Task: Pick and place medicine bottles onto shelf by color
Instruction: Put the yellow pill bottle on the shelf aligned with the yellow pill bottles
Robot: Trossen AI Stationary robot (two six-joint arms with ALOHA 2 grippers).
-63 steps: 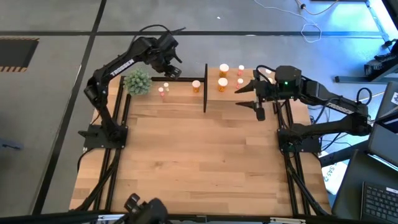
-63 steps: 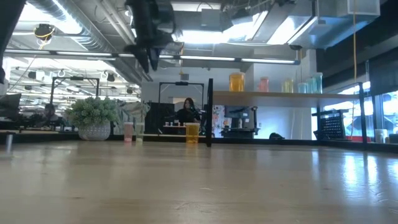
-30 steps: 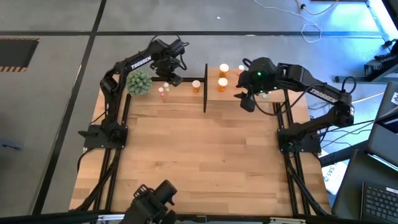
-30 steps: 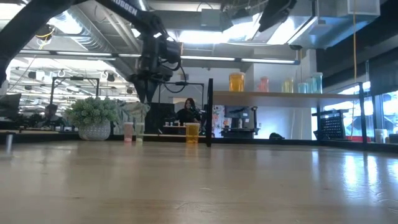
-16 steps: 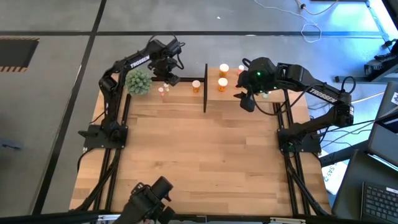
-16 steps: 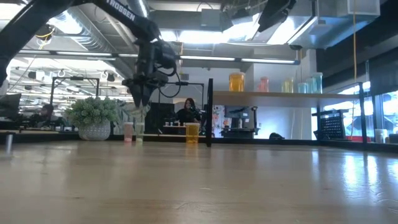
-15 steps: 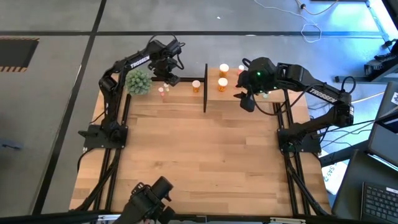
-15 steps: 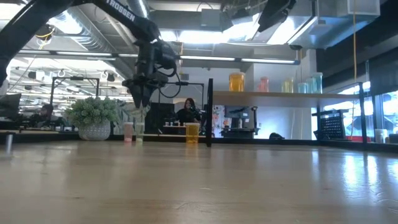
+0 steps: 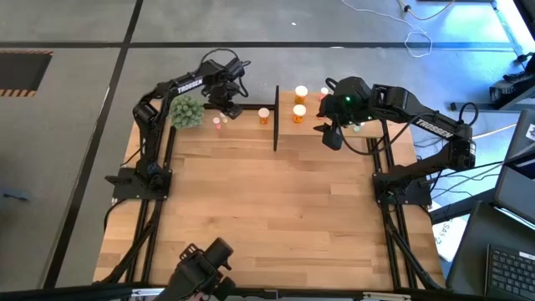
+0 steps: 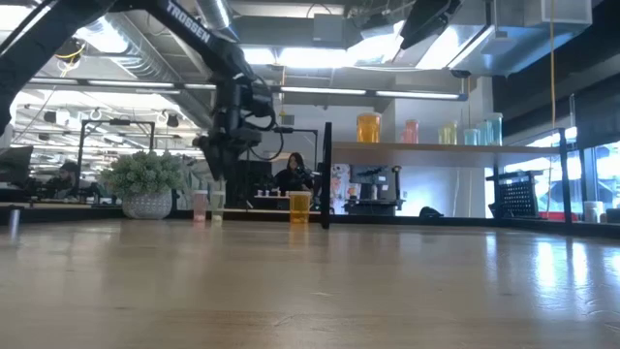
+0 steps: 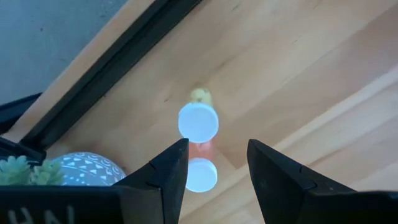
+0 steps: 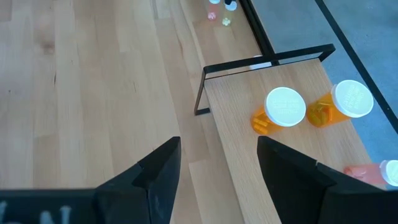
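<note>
The left tool [image 11: 213, 171] hangs open above two small bottles standing side by side near the far-left corner of the desk [image 9: 276, 217], just beside the potted plant [image 9: 185, 109]: a yellowish bottle [image 11: 198, 119] and a pink-red bottle [image 11: 199, 169], the former lying beneath the spread fingers. This looks like the approach for a pick. The next move likely calls for a straight descent around the yellowish bottle without knocking its close neighbour. The right tool [image 12: 214, 168] waits open above the shelf [image 12: 280, 155] at the far edge, where two orange bottles [image 12: 283, 111] already stand; another orange bottle [image 9: 264, 114] remains on the desk by the shelf's post.
</note>
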